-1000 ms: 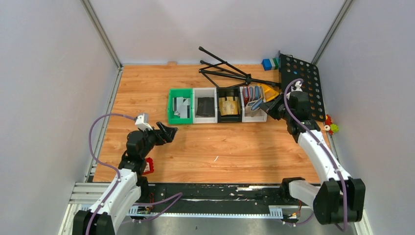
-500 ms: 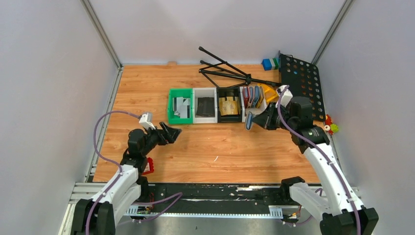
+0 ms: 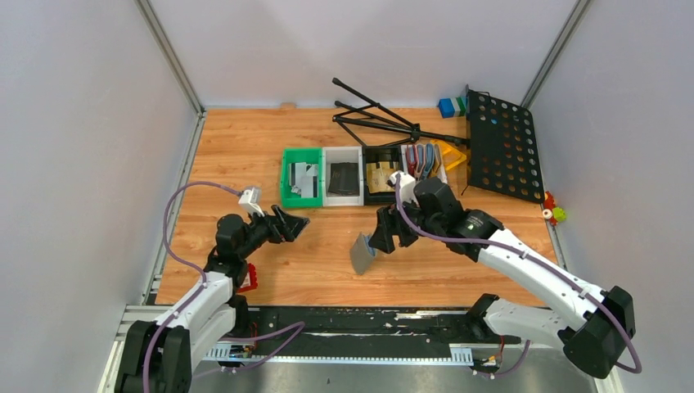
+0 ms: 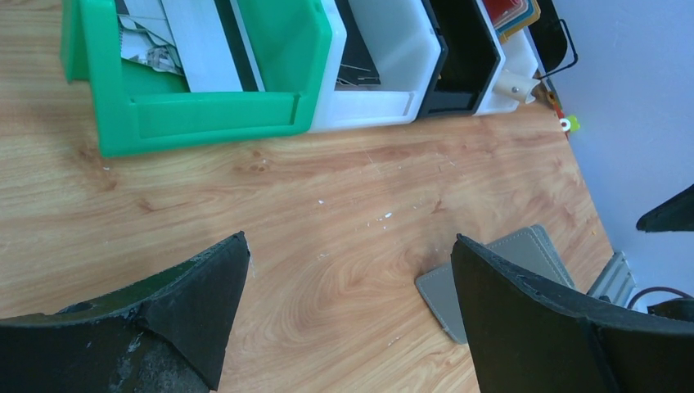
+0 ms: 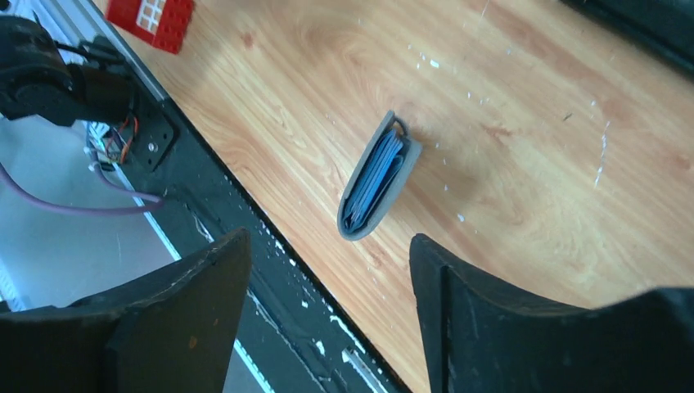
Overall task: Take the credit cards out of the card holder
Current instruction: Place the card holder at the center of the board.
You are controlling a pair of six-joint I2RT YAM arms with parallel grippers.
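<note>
Swung from the right end of the row of bins [image 3: 325, 173] to mid-tabletop [image 3: 327, 266], the right gripper [image 3: 383, 235] is seen in the top view just above the card holder [image 3: 362, 253], now set down for emptying. The left gripper [image 3: 290, 223] is barely shifted.

From the left wrist, the card holder [image 4: 520, 252] is shown on the wood, and the left gripper's jaws are wide and empty.

From the right wrist, the jaws are spread with nothing held. The card holder [image 5: 378, 176] lies folded, and no credit cards are seen on the wood around it.

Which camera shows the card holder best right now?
Right wrist: the card holder shows whole, nearly folded, blue pockets visible. Top external shows it small and grey; left wrist only part, behind the left gripper.
</note>
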